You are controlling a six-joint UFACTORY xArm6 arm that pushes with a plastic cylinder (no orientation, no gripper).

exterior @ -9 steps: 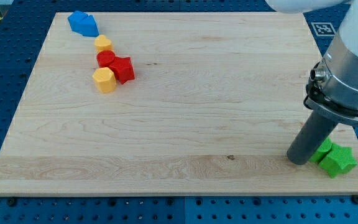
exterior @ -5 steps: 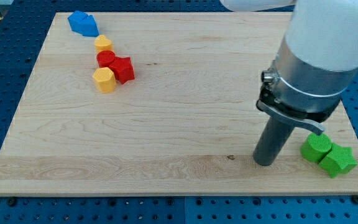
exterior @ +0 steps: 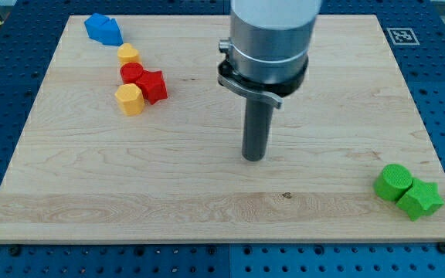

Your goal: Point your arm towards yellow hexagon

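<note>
The yellow hexagon [exterior: 130, 99] lies at the view's left on the wooden board [exterior: 207, 208], touching the red star [exterior: 153, 85] on its right. A red cylinder [exterior: 132, 73] sits just above it, and a yellow heart-like block [exterior: 129, 54] lies above that. My tip [exterior: 253, 158] rests on the board near its middle, well to the right of the yellow hexagon and a little lower in the view. It touches no block.
A blue block [exterior: 103, 28] lies at the board's top left corner. A green cylinder [exterior: 393, 182] and a green star [exterior: 419, 198] sit together at the bottom right. A marker tag [exterior: 402, 35] is off the board's top right.
My tip has slid from beside the green blocks at the bottom right leftward and upward to the board's middle. The blocks have not moved.
</note>
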